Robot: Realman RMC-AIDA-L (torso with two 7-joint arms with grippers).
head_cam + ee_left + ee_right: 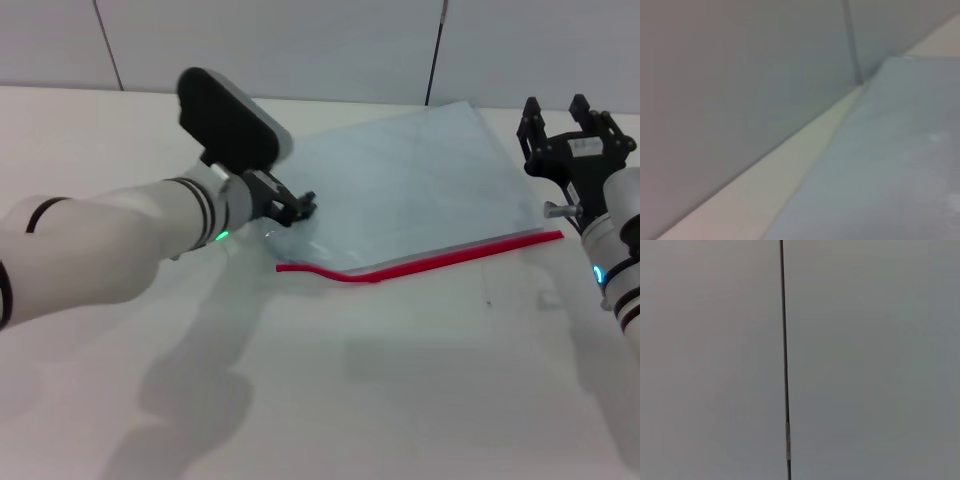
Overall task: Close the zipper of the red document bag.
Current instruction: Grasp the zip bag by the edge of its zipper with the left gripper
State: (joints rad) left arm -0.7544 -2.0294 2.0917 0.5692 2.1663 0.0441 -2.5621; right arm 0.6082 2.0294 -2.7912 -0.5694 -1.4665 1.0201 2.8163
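The red document bag (410, 190), a flat translucent blue-grey pouch, lies on the white table (400, 380) at the middle back. Its zipper (430, 260) is a thin red strip along the near edge, buckled upward toward its left end. My left gripper (300, 208) is moving at the bag's left corner, just behind the zipper's left end. The left wrist view shows the bag's surface (900, 165) close up. My right gripper (556, 112) is raised beside the bag's right edge, above the zipper's right end, open and empty, fingers pointing level toward the back wall.
A grey panelled wall (300, 40) runs along the table's back edge, and its seam (785, 360) fills the right wrist view. White table surface stretches in front of the bag.
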